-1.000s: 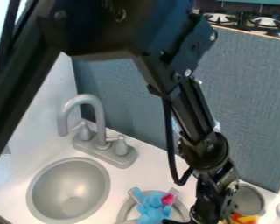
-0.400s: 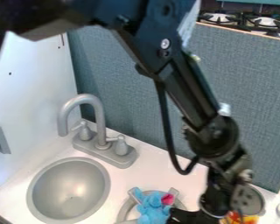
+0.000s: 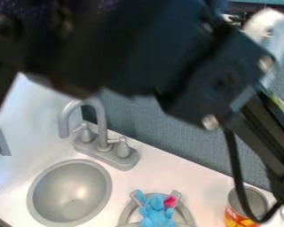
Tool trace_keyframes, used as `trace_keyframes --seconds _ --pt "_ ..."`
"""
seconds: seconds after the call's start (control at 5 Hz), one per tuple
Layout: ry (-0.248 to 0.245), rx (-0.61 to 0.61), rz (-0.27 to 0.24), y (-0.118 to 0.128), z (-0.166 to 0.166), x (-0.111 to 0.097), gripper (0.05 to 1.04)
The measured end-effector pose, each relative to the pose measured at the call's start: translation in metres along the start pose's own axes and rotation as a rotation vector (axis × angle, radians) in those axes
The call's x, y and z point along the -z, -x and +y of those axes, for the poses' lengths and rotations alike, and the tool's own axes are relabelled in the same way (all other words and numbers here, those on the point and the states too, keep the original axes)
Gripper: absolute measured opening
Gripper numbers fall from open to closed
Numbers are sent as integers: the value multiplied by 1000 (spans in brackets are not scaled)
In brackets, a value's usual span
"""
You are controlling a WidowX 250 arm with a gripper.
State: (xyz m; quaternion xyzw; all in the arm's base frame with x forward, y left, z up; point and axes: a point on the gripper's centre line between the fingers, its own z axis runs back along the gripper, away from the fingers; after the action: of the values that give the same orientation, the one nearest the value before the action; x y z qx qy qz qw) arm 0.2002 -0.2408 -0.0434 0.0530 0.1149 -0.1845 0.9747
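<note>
The black arm [image 3: 144, 57] crosses from the upper left to the right edge, and its cable [image 3: 236, 170] hangs in front of the can [image 3: 238, 219]. Whether the gripper is apart or together, I cannot tell. White counter [image 3: 129, 186] lies between the sink [image 3: 70, 193] and the pot [image 3: 126, 213]. Compared with before, the arm is farther right, uncovering the can; the blue toy [image 3: 157, 214] remains in the pot.

Faucet [image 3: 101, 124] behind sink basin [image 3: 70, 191]; plush toy [image 3: 157, 215] in dish [image 3: 124, 214], right of basin; can [image 3: 234, 213] farther right.
</note>
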Motion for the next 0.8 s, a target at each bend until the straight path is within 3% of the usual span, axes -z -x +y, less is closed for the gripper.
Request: trace_keyframes --seconds 0.4,0.6,0.8 --pt "69 199 13 -2 -32 15 546" --pt "77 265 27 -8 -36 28 546" --pt "51 294 36 -12 -35 33 546"
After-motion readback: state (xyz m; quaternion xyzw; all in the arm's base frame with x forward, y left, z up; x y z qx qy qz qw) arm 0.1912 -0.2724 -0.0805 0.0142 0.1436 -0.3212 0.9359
